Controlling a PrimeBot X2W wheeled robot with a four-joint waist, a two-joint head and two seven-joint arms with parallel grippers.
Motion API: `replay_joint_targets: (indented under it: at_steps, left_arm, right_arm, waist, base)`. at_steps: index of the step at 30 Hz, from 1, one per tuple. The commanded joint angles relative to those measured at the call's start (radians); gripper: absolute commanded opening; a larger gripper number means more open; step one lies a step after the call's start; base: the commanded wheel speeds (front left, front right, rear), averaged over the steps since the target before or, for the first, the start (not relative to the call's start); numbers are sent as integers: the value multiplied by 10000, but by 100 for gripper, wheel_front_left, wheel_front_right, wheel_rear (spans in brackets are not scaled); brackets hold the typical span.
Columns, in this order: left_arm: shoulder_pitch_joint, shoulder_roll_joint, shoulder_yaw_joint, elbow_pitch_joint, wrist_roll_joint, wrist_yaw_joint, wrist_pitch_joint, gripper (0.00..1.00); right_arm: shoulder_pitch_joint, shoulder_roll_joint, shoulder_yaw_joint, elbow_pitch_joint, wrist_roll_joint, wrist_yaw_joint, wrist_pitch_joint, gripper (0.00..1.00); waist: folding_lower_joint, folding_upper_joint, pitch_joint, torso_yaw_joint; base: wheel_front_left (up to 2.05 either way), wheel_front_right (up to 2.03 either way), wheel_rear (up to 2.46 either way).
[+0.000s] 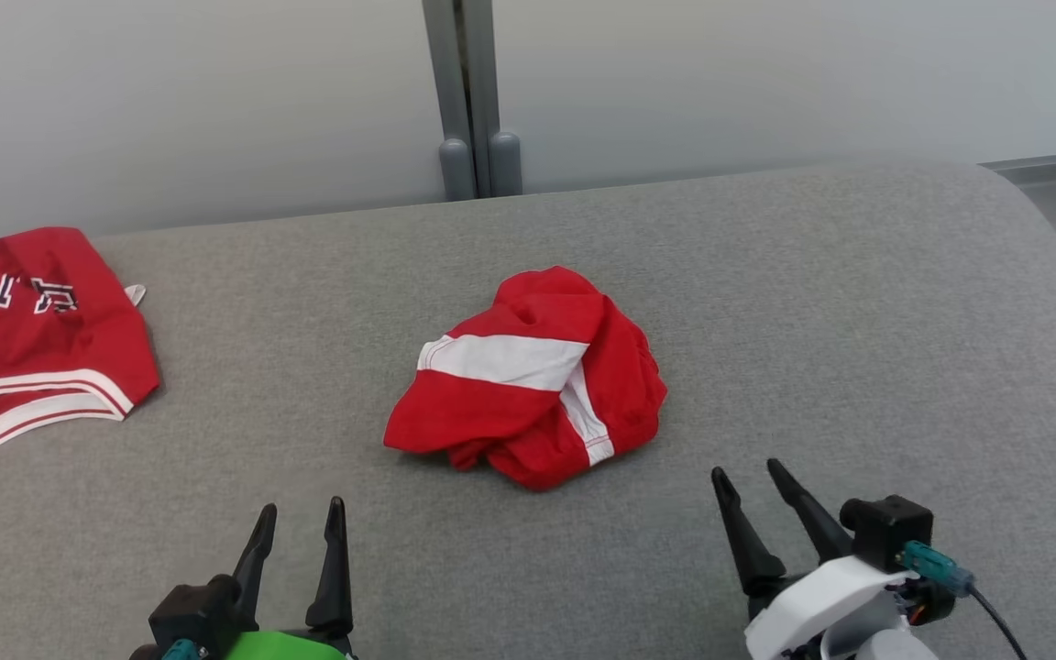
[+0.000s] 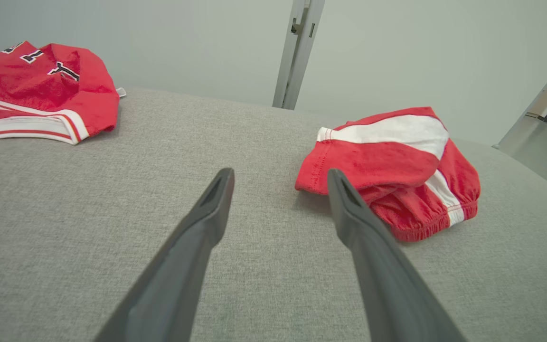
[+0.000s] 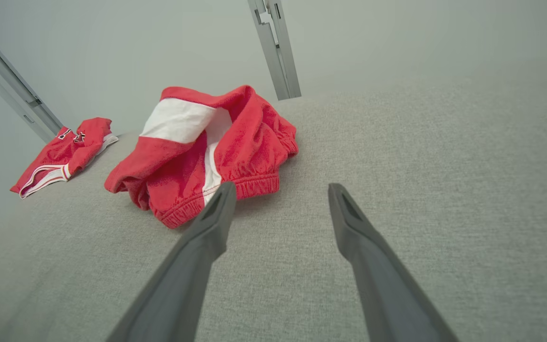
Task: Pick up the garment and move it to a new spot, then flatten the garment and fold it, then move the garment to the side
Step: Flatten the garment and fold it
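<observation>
Okay, I've got the garment [image 1: 528, 380] dead in the middle of the table [image 1: 858, 321], a crumpled red heap with a white stripe [image 1: 500, 359] across the top and an elastic waistband [image 3: 254, 183] bunched along the side facing me. Nothing has picked it up yet. My left gripper [image 1: 302, 504] hangs by the near edge, jaws spread wide, nothing in them. My right gripper [image 1: 747, 467] is a little further in, just short of the heap's near right side, also released and empty. I'd say the first pick is the step in hand, and this is where it can go sour. The cloth is folded over itself, so a pinch on the hump could take several layers at once and the whole thing would come up as a knot that won't lie flat later. Go too shallow and I'd catch one loose fold that slides out on the lift. Push too low and the fingertips could snag the table's grey cover and drag it along with the cloth. There's also a second red garment [image 1: 33, 330] with lettering by the left edge, toward the far corner; it's well apart from mine, but a leftward move could land one on top of the other. The waistband looks like the firmest hold.
</observation>
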State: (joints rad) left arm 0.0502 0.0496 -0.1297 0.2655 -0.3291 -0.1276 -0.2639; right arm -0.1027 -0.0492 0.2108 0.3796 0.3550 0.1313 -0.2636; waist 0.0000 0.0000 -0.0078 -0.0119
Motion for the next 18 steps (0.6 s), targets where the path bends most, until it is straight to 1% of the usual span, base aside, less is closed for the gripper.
replay_joint_targets:
  at_steps: [1,6,12,18]
  left_arm:
    - [-184,17,-5,-14,16,-43,-9,100]
    - [-348,19,-51,-61,26,-33,-9,100]
    - [-534,18,-118,-94,-56,-34,-9,100]
    - [-690,18,-188,-98,-109,-35,-9,100]
  right_arm:
    - [-215,-32,286,365,390,-10,-17,100]
    - [-1153,-35,1274,1694,1364,-10,-17,100]
    - [-2099,-32,1817,2772,1987,-10,-17,100]
    - [-2753,-38,2302,3566,2501,-10,-18,100]
  waist:
    - [0,0,212,363]
    - [0,0,634,955]
    - [0,0,1084,1559]
    - [0,0,1349,1910]
  base:
    - [0,0,0]
    - [0,0,0]
    - [0,0,0]
    - [0,0,0]
